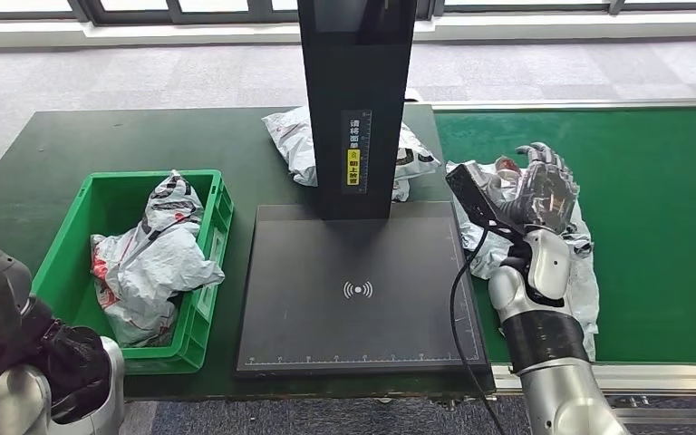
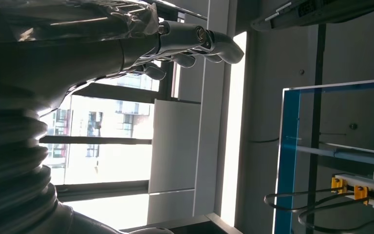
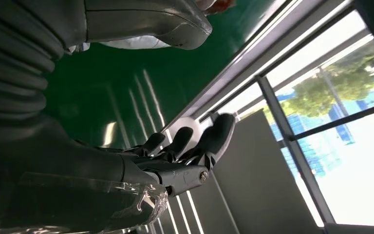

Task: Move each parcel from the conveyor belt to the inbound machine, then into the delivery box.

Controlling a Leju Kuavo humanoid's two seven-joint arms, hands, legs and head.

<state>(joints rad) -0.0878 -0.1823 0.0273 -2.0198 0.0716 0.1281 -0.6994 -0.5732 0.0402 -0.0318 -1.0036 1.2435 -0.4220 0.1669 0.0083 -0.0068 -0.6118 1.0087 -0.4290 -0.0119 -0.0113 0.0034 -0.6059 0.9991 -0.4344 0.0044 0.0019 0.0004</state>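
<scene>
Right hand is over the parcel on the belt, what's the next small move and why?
Probably lower the right hand and close it on the grey parcel: its fingers are spread above the bag with nothing held, and the scanner platform is bare.

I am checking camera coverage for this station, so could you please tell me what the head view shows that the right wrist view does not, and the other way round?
The head view alone shows the green crate with parcels inside, the black scanner platform with its upright post, another parcel behind that post, and the left arm low at the corner. The right wrist view alone shows a tree outside. Both share the right hand, open with fingers apart, the green conveyor belt, and the white parcel lying under the hand.
</scene>
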